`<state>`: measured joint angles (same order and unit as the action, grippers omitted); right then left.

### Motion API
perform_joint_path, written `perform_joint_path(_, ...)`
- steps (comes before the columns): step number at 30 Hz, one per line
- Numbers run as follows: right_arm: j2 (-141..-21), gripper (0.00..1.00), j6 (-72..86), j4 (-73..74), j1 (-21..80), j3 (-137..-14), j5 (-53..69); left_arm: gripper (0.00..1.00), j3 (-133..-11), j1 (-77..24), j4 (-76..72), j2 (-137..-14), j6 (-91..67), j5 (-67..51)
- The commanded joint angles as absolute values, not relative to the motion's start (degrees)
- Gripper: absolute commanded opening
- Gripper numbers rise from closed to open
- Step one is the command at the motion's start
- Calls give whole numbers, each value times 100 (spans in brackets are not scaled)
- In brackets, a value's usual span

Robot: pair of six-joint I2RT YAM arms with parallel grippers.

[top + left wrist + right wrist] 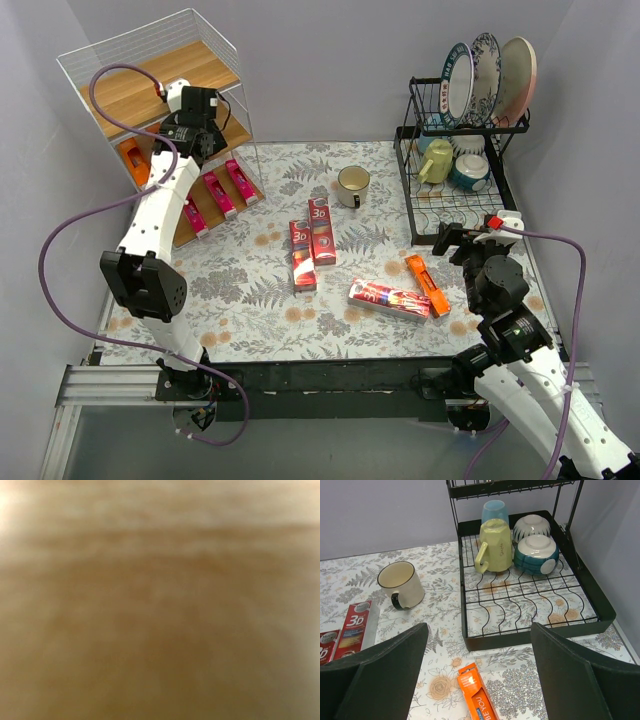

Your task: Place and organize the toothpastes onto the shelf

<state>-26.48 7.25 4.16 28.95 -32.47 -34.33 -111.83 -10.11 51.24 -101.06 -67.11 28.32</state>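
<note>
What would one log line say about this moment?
left gripper: in shelf, jaws unseen | right gripper: open near orange carton | red cartons: on table

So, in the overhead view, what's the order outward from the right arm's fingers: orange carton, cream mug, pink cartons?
From the right fingers:
1. Orange toothpaste carton, close by, on the near side.
2. Cream mug, towards the middle, left and farther back.
3. Pink toothpaste cartons, far left, lying on the shelf.
</note>
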Motion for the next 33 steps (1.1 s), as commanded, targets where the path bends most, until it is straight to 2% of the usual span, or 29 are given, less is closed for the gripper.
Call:
perform_joint_path(1, -2593, 91, 677, 281, 2892, -3331, -3437, 41, -11022, -958, 4825, -10063, -6776, 3041)
perform_joint_path(5, -2593, 91, 677, 290, 2892, -3331, -3428, 41, -10864, -967, 4729, -10028, -6785, 3067)
perform_joint_path(12, -2619, 91, 694, 264, 2892, -3313, -3393, 34, -10661, -967, 4562, -9993, -6759, 3305)
perform_joint_path(18, -2628, 91, 694, 273, 2892, -3313, -3375, 34, -10819, -967, 4640, -10125, -6706, 3357)
perform_joint_path(22, -2628, 91, 694, 290, 2892, -3313, -3340, 44, -10811, -967, 4658, -10020, -6697, 3270)
perform_joint_path(26, -2689, 91, 677, 334, 2892, -3366, -3252, 59, -10828, -958, 4676, -9809, -6636, 3068)
perform_joint_path(33, -3154, 92, 685, 894, 2892, -3839, -2743, 69, -10829, -967, 4790, -9124, -6522, 2374)
